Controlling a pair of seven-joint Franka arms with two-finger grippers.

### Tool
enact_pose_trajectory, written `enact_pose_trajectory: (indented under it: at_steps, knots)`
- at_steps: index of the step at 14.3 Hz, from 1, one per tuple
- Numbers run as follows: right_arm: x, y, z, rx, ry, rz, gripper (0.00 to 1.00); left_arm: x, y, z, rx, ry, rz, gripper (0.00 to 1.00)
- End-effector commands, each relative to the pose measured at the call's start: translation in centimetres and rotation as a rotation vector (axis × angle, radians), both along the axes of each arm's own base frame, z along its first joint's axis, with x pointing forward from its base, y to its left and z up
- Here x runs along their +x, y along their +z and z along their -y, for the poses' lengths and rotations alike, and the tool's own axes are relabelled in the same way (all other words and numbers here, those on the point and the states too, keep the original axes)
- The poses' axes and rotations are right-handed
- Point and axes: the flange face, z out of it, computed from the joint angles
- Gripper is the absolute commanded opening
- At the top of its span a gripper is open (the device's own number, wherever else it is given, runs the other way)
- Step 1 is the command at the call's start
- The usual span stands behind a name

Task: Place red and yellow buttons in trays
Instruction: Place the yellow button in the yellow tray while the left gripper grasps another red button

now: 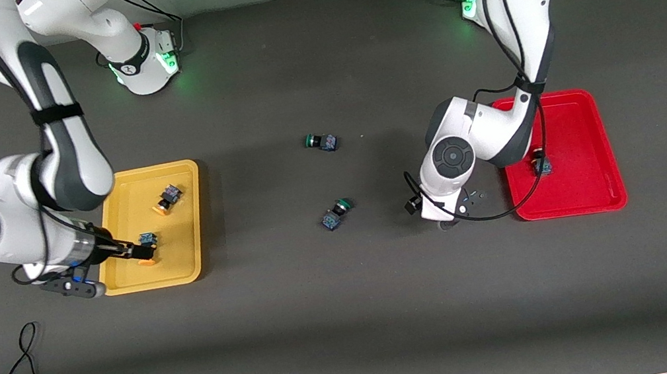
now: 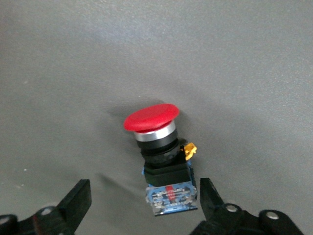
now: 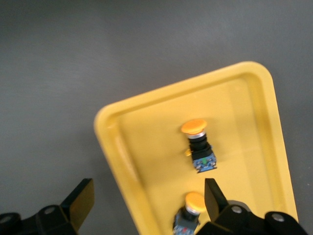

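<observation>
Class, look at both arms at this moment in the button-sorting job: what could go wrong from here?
1. The left gripper is open around a red button lying on its side on the bare table; a closing grip might roll it or squeeze it out.
2. The right gripper is open high above the yellow tray, clear of the yellow buttons; withdrawing should not nudge them or catch the rim.

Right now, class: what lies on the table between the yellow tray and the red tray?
Two green-capped switches, seen in the front view: one farther from the camera, one nearer, both on bare table between the yellow tray and the red tray.
</observation>
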Motion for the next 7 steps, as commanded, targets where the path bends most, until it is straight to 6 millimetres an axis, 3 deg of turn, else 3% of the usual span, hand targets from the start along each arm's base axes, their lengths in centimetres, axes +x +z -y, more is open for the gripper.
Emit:
enact_pose_trajectory:
  at_steps: [1, 3, 4, 5, 7]
  knots:
    - [-0.6, 8.7, 0.4, 0.023, 0.065, 0.071, 1.0, 0.4, 0.5, 0.9, 0.009, 0.0, 0.019, 0.69]
    - [-1.5, 14.1, 0.6, -0.013, 0.121, 0.114, 1.0, 0.5, 0.1, 0.9, 0.013, -0.004, 0.018, 0.21]
    - [-2.2, 16.2, 0.4, -0.007, 0.139, 0.124, 1.0, 0.4, 0.0, 1.0, 0.013, -0.005, 0.016, 0.08]
    - [-2.7, 18.4, 0.3, -0.007, 0.156, 0.149, 1.0, 0.6, 0.4, 1.1, 0.013, -0.006, 0.016, 0.07]
    - [-4.3, 22.4, 1.3, -0.043, 0.192, 0.168, 1.0, 2.1, 3.1, 1.6, 0.013, -0.011, 0.022, 0.07]
